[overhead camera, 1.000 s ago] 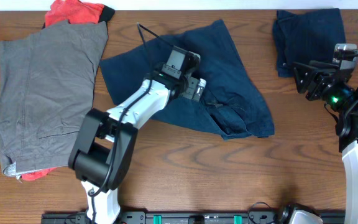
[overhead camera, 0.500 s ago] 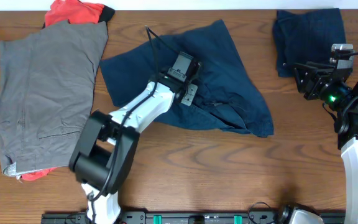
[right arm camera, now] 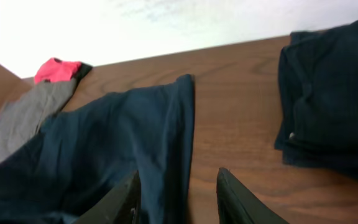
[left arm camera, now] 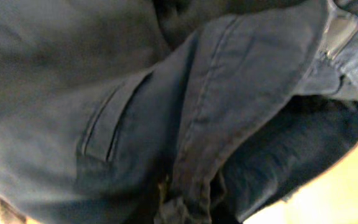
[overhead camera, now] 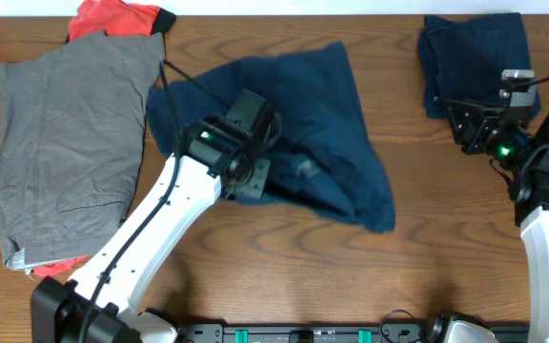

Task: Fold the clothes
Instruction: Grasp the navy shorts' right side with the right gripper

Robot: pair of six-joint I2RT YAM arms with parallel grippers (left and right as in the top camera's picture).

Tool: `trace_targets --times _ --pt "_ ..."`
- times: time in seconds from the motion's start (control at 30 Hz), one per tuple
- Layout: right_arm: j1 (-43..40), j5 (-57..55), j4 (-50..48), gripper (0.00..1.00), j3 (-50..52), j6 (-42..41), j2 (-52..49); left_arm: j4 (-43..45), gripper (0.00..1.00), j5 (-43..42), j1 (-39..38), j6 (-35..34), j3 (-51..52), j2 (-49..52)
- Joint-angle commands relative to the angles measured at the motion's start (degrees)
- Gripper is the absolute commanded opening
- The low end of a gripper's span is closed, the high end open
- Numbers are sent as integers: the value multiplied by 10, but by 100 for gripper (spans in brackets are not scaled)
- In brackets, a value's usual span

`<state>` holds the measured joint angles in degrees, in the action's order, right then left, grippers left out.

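Observation:
The navy shorts (overhead camera: 317,124) lie rumpled across the table's middle, and they fill the left wrist view (left arm camera: 166,106) with a pocket and seams showing. My left gripper (overhead camera: 253,175) holds their left part up above the table, shut on a bunched fold (left arm camera: 188,202) that hides its fingers. Grey shorts (overhead camera: 65,143) lie flat at the left over a red-orange garment (overhead camera: 112,14). My right gripper (overhead camera: 462,122) hovers at the right and stands open (right arm camera: 178,199), holding nothing. It faces the navy shorts' far edge (right arm camera: 179,124).
A folded navy garment (overhead camera: 475,52) rests at the back right corner, close beside my right gripper (right arm camera: 334,93). Bare wood (overhead camera: 351,276) runs along the front of the table. A black rail (overhead camera: 303,333) lines the front edge.
My left gripper has shut on the navy shorts and pulled back to the left, dragging the cloth with it. The right jaws have narrowed a little; that arm barely moved.

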<state>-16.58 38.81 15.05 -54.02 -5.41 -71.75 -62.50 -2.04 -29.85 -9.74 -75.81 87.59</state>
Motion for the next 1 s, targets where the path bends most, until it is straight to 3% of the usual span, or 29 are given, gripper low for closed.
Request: trace_targets --times 0.0,0.07,0.17,0.27,0.33,0.43,0.6,0.7,0.8,0.97 --pt "12 0 1 38 -10 3 -16 -61 14 -61 1 -36 -2 2" --pt "14 0 6 38 -10 3 -24 -104 16 -74 1 -64 2 6" --pt "18 0 17 37 -10 3 -38 -156 38 -81 1 -108 14 7" --pt "26 0 28 36 -10 3 -53 -189 68 -80 1 -120 25 7" --pt "37 0 39 35 -10 4 -63 -197 73 -78 1 -120 25 7" --pt "61 0 61 36 -10 9 -82 -181 71 -78 2 -120 25 7" --pt "125 -28 77 44 -10 38 -127 -158 49 -77 3 -118 23 5" --pt "160 -67 74 52 -10 38 -160 -137 29 -71 10 -118 18 -2" --pt "189 -95 70 59 -10 52 -192 -104 23 -57 23 -118 14 -16" --pt "230 -125 63 60 -10 68 -241 -33 20 -43 53 -109 14 -36"
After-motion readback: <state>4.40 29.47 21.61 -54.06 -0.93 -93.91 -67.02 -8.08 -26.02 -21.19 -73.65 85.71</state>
